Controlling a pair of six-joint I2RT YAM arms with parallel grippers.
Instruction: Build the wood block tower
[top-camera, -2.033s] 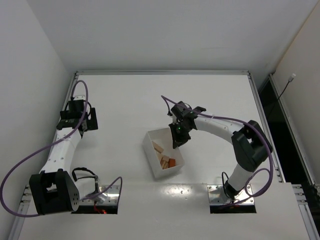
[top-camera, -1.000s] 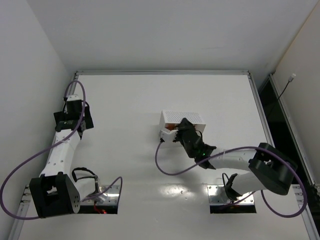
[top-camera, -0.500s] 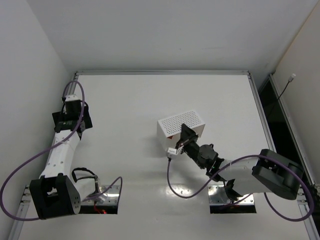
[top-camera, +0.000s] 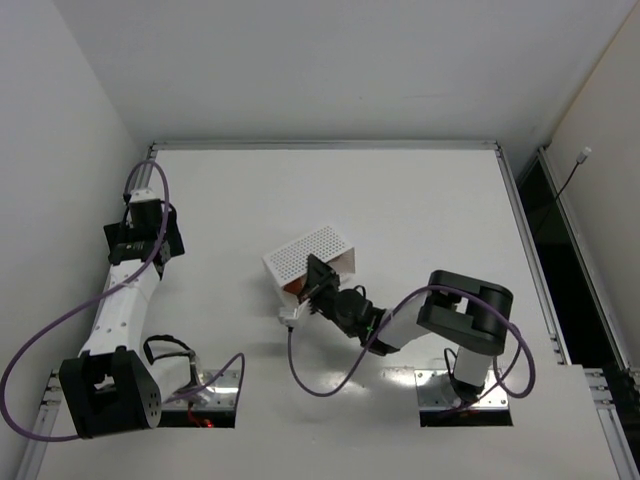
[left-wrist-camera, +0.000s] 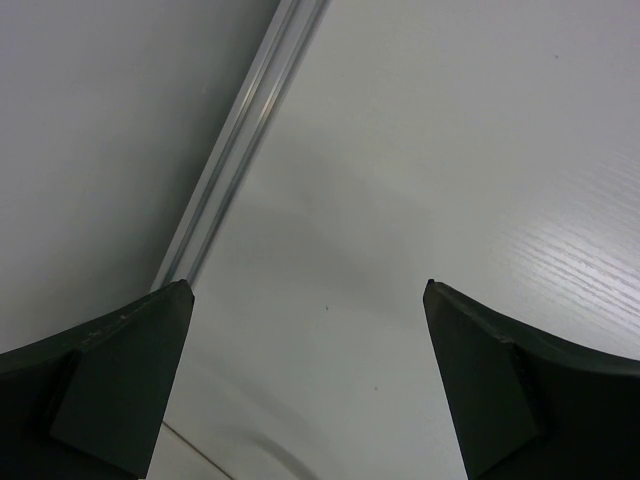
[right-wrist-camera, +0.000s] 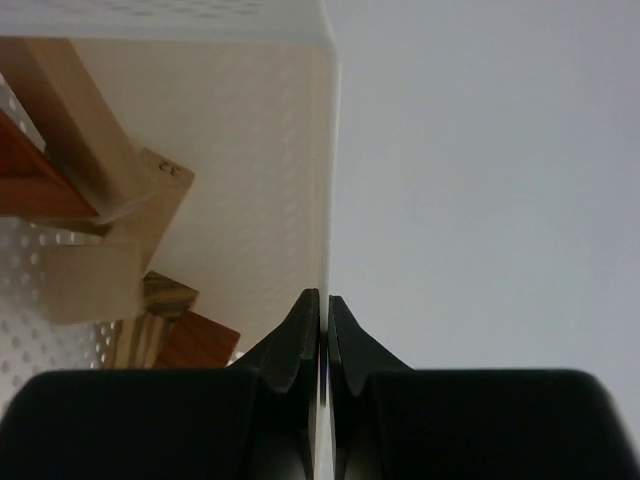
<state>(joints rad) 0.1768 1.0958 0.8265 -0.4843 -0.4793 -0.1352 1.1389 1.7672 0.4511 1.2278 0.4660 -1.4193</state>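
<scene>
1. Right gripper (right-wrist-camera: 323, 303) is pinched tight on one side wall of the white perforated plastic tray (top-camera: 308, 250). Left gripper (left-wrist-camera: 307, 288) is spread wide, empty, parked far left over the white table (top-camera: 420, 190).
2. The tray sat upright two seconds ago. Now it is flipped, dotted base up, tilted, and shifted left toward centre.
3. Small tan and reddish-brown wooden blocks (right-wrist-camera: 95, 140) lie jumbled inside the upturned tray against its walls. No tower yet. Looks like the dump-out step, with stacking to start once they spill.
</scene>
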